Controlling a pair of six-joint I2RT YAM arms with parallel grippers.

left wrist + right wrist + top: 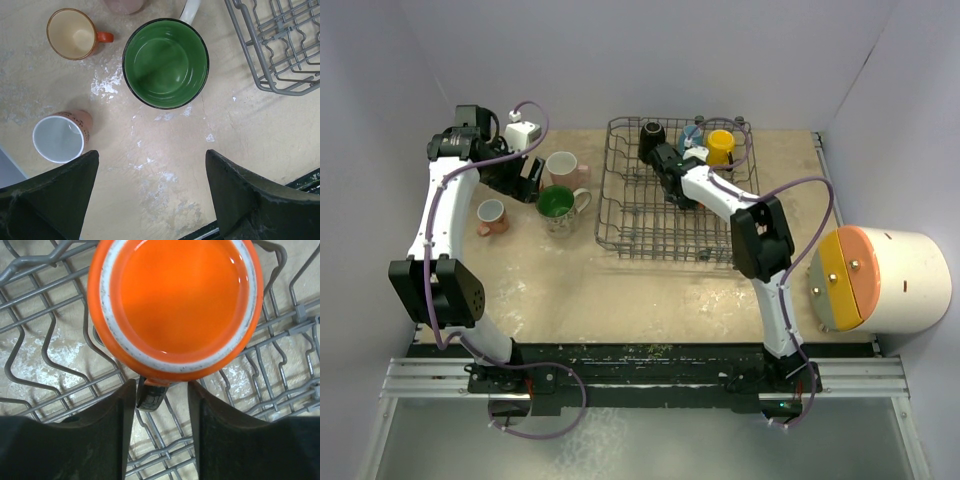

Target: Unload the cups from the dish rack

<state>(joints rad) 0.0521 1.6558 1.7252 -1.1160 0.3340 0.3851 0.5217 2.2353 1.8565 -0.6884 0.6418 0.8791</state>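
An orange cup [175, 300] sits inside the grey wire dish rack [40, 340], its dark handle [152, 396] pointing at my right gripper [161, 385]. The jaws stand either side of that handle: the left finger touches it and a gap remains on the right. From above, the right gripper [667, 165] is low in the dish rack [620, 215], next to a black cup [652, 133], a yellow cup [720, 146] and a blue cup [691, 134]. My left gripper [152, 185] hangs open and empty over the table, near the white cup with green inside [165, 62].
On the table left of the rack stand an orange cup [74, 34], a pink cup [61, 137] and another pink cup [563, 168]. A huge white cylinder with an orange face [875, 280] lies at the right edge. The rack's corner [280, 50] is right of the left gripper.
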